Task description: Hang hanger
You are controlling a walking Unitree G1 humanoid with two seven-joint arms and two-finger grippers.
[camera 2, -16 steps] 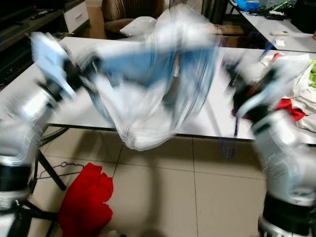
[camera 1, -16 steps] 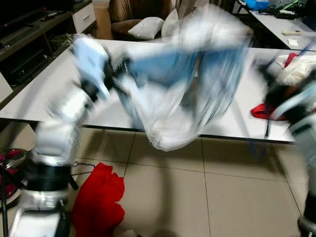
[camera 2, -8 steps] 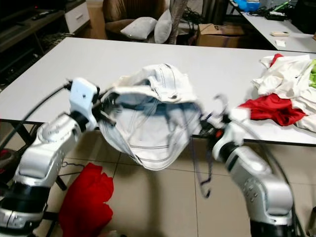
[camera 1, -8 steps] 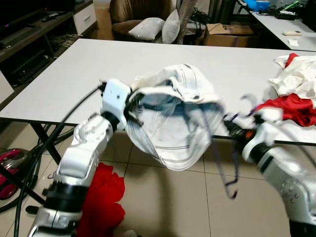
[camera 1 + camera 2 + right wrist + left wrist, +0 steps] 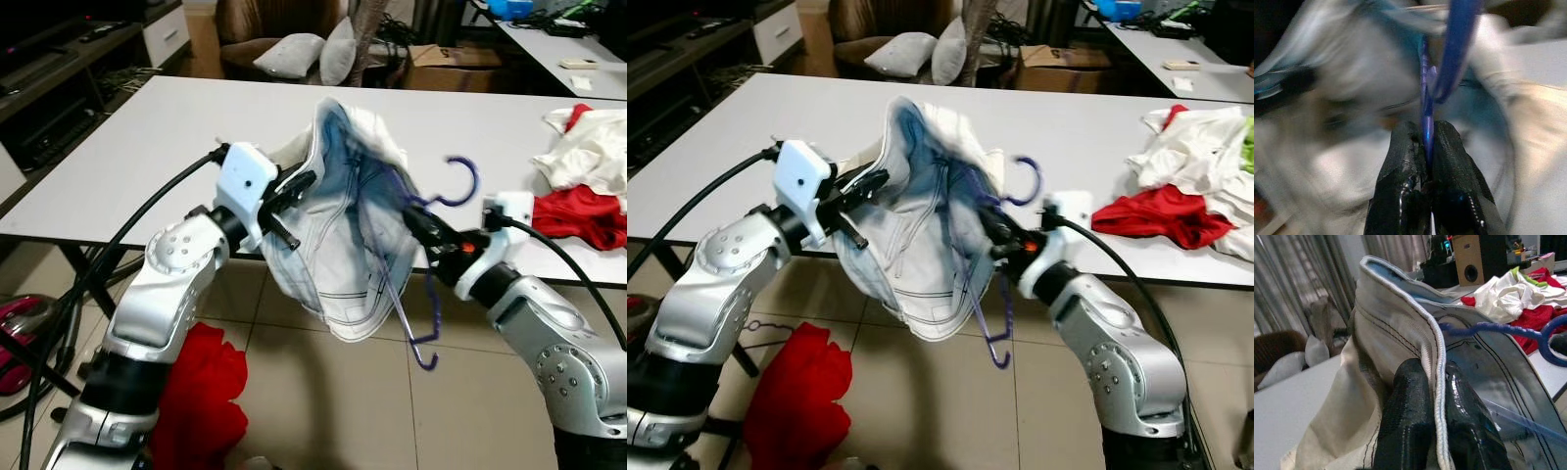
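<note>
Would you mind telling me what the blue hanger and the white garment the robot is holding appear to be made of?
The blue hanger, pinched in the right hand, looks like glossy moulded plastic, or possibly coated wire: thin, rigid, uniformly coloured. The white garment, gripped by the left hand, seems woven cotton, matte, with dark topstitched seams and a ribbed edge.

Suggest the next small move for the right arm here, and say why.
Probably push the blue hanger further into the white garment. The right gripper pinches it below the hook, one end hanging outside the cloth, while the left gripper holds the collar hem open.
</note>
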